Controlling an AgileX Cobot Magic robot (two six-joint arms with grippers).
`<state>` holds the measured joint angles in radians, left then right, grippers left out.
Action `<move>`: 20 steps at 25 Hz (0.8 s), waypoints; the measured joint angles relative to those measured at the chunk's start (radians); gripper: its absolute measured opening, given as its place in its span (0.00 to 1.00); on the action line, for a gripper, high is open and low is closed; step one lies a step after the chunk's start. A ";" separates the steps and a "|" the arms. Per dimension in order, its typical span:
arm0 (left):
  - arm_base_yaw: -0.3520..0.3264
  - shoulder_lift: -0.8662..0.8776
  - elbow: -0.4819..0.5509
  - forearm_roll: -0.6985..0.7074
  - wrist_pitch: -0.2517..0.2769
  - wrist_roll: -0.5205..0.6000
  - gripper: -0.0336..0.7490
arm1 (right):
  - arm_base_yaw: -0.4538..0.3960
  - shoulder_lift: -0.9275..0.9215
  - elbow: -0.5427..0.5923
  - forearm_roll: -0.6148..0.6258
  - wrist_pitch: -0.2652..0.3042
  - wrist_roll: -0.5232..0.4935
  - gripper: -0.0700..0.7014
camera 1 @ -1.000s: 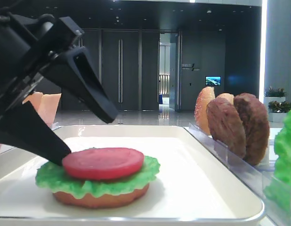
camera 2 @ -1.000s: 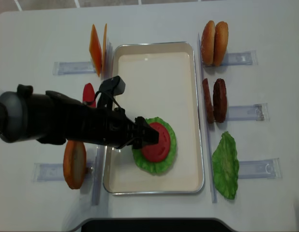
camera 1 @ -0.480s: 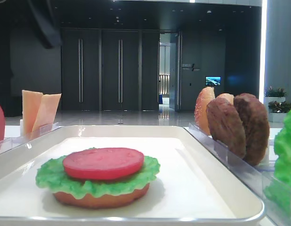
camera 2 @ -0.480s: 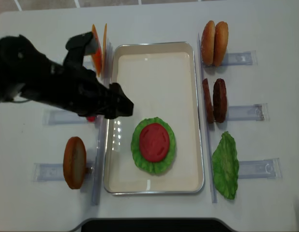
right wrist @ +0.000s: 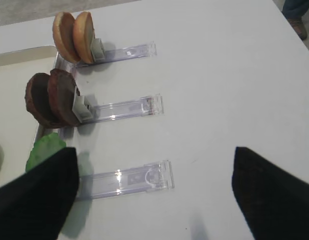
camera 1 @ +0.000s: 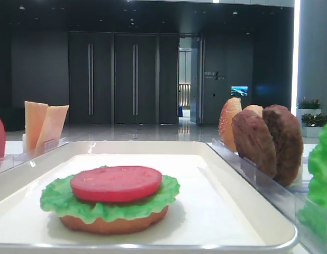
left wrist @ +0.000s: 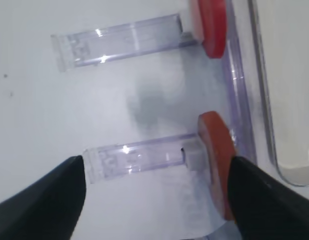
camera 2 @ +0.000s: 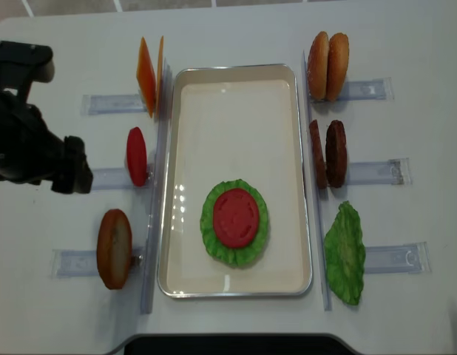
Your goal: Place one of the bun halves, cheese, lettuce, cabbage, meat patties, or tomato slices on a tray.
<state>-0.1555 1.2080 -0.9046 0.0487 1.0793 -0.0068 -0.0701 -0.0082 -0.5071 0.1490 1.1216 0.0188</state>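
On the white tray (camera 2: 236,89) lies a stack: a bun half (camera 1: 113,224) at the bottom, lettuce (camera 2: 210,240) on it, and a red tomato slice (camera 2: 236,217) on top, seen also in the low view as the tomato slice (camera 1: 116,182). My left gripper (left wrist: 157,175) stands open over the table left of the tray, nothing between its fingers. The left arm (camera 2: 29,148) is beside a standing tomato slice (camera 2: 136,155). Below the jaws sits another bun half (left wrist: 217,160) in its clear holder. My right gripper (right wrist: 154,160) is open near the lettuce leaf's holder.
Cheese slices (camera 2: 149,74) stand at the back left, and a bun half (camera 2: 114,248) at the front left. Right of the tray stand two bun halves (camera 2: 328,55), two meat patties (camera 2: 328,153) and a lettuce leaf (camera 2: 344,251), each in a clear holder.
My left gripper has let go of the tomato slice, drawn back left off the tray and left the low view. The slice stays on the lettuce.
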 joint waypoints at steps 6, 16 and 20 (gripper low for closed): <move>0.005 -0.112 0.082 0.024 0.036 -0.016 0.85 | 0.000 0.000 0.000 0.000 0.000 0.000 0.86; 0.005 -0.492 0.376 0.032 0.048 -0.054 0.82 | 0.000 0.000 0.000 0.000 0.000 0.000 0.86; 0.005 -0.646 0.428 0.024 0.021 -0.055 0.82 | 0.000 0.000 0.000 0.000 0.000 0.000 0.86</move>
<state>-0.1508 0.5622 -0.4765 0.0731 1.1001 -0.0619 -0.0701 -0.0082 -0.5071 0.1490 1.1216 0.0188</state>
